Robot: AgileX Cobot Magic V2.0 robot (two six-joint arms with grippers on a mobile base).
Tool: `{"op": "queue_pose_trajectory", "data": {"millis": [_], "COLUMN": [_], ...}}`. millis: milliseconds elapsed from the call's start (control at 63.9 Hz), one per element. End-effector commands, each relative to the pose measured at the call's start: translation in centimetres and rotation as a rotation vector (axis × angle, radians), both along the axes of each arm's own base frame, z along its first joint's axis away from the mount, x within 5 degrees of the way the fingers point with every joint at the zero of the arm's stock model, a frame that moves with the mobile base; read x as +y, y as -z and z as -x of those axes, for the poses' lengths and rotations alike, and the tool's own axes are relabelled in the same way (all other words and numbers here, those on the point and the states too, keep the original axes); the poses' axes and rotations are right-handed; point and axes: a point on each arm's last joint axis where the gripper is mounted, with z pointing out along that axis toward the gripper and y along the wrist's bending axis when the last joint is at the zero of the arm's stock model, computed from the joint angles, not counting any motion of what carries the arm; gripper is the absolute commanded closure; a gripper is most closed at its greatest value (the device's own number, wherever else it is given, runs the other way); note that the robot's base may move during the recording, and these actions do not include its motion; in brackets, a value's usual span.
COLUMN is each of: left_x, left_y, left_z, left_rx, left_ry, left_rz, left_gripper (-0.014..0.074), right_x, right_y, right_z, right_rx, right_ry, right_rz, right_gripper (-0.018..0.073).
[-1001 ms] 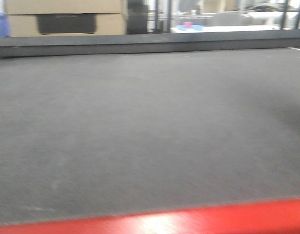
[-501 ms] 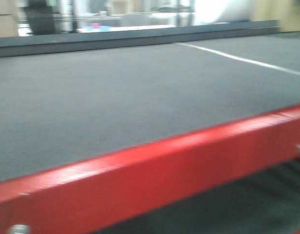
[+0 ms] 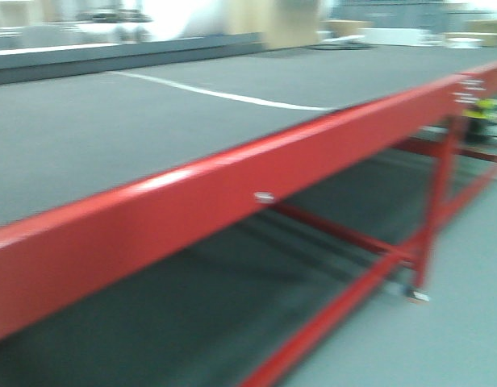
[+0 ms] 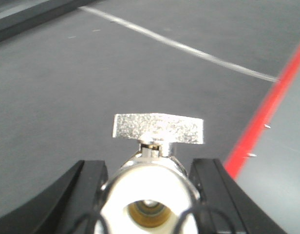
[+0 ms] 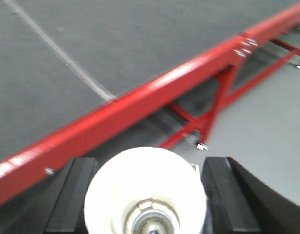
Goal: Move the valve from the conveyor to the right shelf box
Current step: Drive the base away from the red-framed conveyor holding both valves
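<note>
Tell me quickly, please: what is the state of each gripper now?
Left gripper: closed on the valve.
Right gripper: closed on a white round part.

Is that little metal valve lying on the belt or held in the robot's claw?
Held. The left wrist view shows the valve clamped in the left gripper, with the conveyor behind it, not under it.

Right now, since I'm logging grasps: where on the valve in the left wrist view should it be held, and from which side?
The valve: grip its round body from both flanks, as the left gripper does. That body is broad; the thin flat handle on top would likely slip or turn.
</note>
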Motion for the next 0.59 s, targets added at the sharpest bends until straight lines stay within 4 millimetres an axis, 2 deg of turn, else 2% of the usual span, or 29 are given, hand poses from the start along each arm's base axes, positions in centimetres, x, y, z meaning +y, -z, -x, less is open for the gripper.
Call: {"op": "queue_pose_trajectory", "data": {"millis": [0, 579], "left_x": [-0.17, -0.17], "left_y": [-0.96, -0.96], "left_z": [0.37, 0.37], "left_rx": [-0.079, -0.079], "left_ry": [0.000, 0.000], "left_rz": [0.009, 0.009], "left_gripper": [0.0707, 0.0707], "right_x": [-0.24, -0.24], "right_y": [-1.33, -1.33], "right_z": [0.32, 0.32], "right_rx": [-0.103, -0.103], "right_ry": [0.016, 0.016], "right_rz": [-0.004, -0.004], "right_gripper": [0.0712, 0.0712]}}
